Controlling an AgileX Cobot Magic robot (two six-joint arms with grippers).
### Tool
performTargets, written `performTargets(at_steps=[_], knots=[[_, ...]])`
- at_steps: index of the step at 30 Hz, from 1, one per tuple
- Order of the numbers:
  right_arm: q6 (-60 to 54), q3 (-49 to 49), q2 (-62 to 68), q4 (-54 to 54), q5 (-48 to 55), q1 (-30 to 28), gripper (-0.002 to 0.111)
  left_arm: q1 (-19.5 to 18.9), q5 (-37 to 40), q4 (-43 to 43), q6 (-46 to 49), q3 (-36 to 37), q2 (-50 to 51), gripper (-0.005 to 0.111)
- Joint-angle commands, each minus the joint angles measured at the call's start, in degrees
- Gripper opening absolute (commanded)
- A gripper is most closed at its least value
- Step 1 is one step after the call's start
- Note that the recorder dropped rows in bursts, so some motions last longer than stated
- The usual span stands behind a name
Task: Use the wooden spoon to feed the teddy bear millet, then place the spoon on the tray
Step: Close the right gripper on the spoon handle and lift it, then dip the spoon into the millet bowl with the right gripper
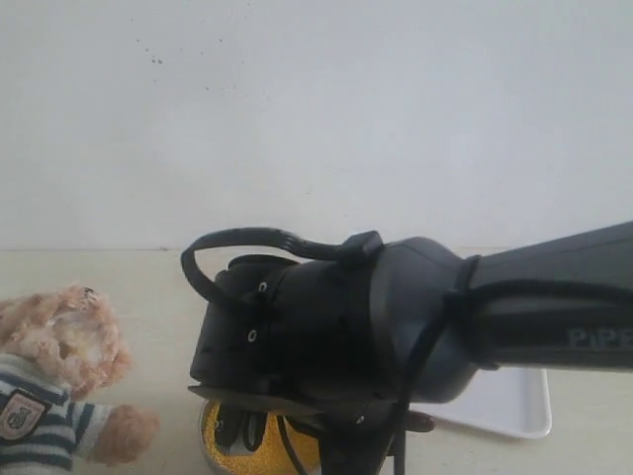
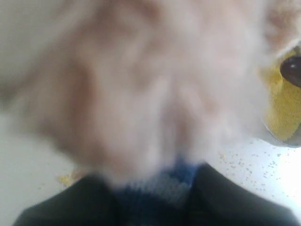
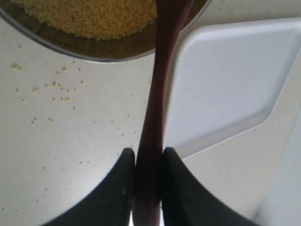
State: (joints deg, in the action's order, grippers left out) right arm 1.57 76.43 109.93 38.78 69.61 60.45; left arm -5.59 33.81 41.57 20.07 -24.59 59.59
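The teddy bear (image 1: 57, 348) sits at the lower left in its striped shirt. In the left wrist view its blurred fur (image 2: 141, 84) fills the picture, and my left gripper (image 2: 151, 184) is shut on the bear's shirt. My right gripper (image 3: 148, 157) is shut on the wooden spoon's handle (image 3: 157, 94). The handle runs up over the metal bowl's rim (image 3: 70, 48) into the millet (image 3: 94, 16). The spoon's dark bowl (image 2: 291, 69) lies in the millet (image 2: 282, 110). The white tray (image 3: 225, 80) lies just beside the handle. The right arm (image 1: 396, 317) hides most of the bowl (image 1: 242, 447).
Loose yellow grains (image 3: 51, 89) are scattered on the pale tabletop beside the bowl, and more grains (image 2: 244, 162) lie near the bear. A corner of the tray (image 1: 509, 404) shows behind the right arm. A plain white wall stands at the back.
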Motion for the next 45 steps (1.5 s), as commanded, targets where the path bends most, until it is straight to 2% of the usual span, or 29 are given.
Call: performTargets(at_steps=[1, 20, 22, 25, 29, 33, 45], knots=[[-0.2, 0.3, 0.2, 0.9, 0.4, 0.0, 0.004, -0.1, -5.0, 0.5, -0.1, -0.5, -0.1, 0.004], [-0.1, 0.3, 0.5, 1.6, 0.4, 0.7, 0.004, -0.1, -15.9, 1.3, -0.1, -0.5, -0.1, 0.004], [-0.1, 0.3, 0.5, 1.6, 0.4, 0.7, 0.004, -0.1, -13.2, 1.0, -0.1, -0.5, -0.2, 0.004], [-0.1, 0.3, 0.5, 1.5, 0.4, 0.7, 0.004, -0.1, -4.0, 1.0, 0.6, -0.5, -0.2, 0.004], [-0.1, 0.3, 0.5, 2.2, 0.4, 0.7, 0.004, -0.1, 4.2, -0.2, 3.3, -0.5, -0.2, 0.004], [-0.1, 0.3, 0.7, 4.3, 0.4, 0.7, 0.004, -0.1, 7.3, -4.4, 5.0, -0.5, -0.2, 0.004], [-0.5, 0.3, 0.8, -1.8, 0.4, 0.7, 0.004, -0.1, 9.3, -4.4, 5.0, -0.5, -0.2, 0.004]])
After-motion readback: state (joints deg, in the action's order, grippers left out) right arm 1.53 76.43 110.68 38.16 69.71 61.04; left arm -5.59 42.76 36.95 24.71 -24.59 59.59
